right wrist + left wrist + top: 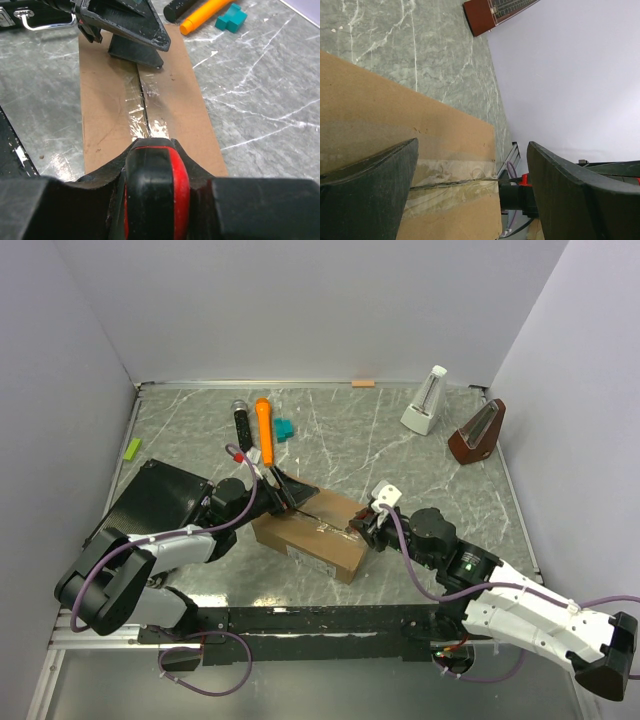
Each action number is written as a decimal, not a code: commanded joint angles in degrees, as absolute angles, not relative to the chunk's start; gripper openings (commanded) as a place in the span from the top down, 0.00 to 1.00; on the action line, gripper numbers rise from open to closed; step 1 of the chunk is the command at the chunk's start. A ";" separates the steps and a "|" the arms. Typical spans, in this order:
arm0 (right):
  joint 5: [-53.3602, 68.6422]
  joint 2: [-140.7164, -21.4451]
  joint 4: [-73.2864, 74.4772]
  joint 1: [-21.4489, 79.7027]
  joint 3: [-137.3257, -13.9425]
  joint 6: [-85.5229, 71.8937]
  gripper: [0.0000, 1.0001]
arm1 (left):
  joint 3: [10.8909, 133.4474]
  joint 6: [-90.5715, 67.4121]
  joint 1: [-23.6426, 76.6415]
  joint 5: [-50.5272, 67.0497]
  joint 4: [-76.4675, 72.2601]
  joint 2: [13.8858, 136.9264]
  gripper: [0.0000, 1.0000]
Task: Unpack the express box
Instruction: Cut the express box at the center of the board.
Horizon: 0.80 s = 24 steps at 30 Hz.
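The express box (310,537) is hemmed in at both ends: the left gripper (293,496), jaws wide, hangs over its far-left end, and the right gripper (362,526), closed on a red-and-black tool (156,190), crowds its right end, so only the mid-top is reachable. A black case (155,502) blocks the left side, and a black cylinder (241,423), orange microphone (264,430) and teal block (285,428) lie behind. The worktop (400,465) to the right rear is open up to the white metronome (425,402) and brown metronome (478,432).
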State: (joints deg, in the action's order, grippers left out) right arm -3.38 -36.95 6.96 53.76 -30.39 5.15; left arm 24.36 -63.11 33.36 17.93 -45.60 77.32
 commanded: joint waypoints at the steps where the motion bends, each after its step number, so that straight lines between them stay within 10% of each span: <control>1: -6.33 -37.35 14.67 54.14 -33.31 4.40 1.00 | 22.06 -60.91 32.87 13.98 -37.62 77.78 0.06; 24: -8.53 -37.62 25.13 54.84 -37.26 1.14 1.00 | 21.80 -61.43 32.87 12.92 -37.00 77.78 0.06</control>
State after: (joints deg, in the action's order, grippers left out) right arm -6.50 -37.52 16.29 54.26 -35.05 1.17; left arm 24.23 -63.72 33.47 16.53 -45.19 76.95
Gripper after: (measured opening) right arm 0.321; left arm 0.939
